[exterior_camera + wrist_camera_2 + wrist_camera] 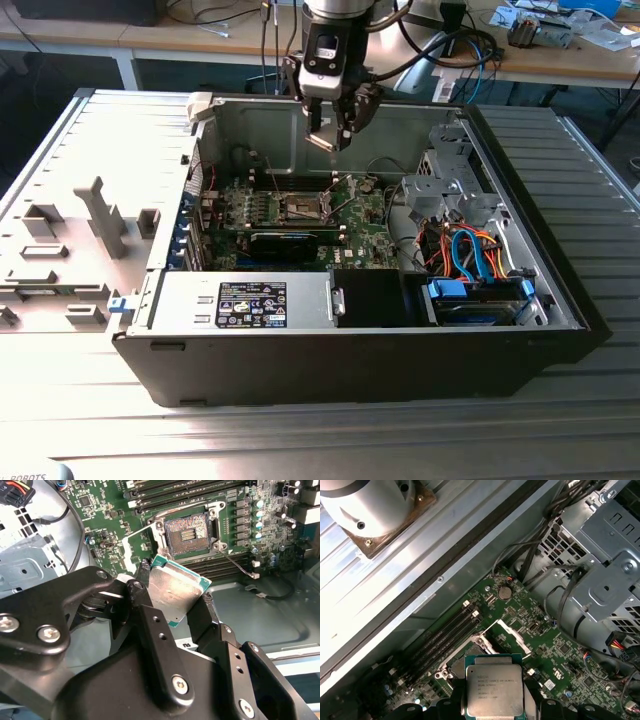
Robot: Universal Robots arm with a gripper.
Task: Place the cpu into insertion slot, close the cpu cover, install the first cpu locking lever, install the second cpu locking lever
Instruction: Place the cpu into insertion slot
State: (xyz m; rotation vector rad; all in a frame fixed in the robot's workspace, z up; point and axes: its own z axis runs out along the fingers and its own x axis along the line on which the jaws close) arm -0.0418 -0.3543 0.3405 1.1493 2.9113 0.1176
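Cpu (175,594), one, apparently tilted, in one gripper (176,580)

insertion slot (187,530): one
cpu (172,587): one, near the insertion slot
gripper (335,140): one, near the insertion slot
computer case (350,360): one, around the insertion slot

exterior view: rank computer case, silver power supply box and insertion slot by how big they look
1. computer case
2. silver power supply box, nearer the camera but plainly bigger
3. insertion slot
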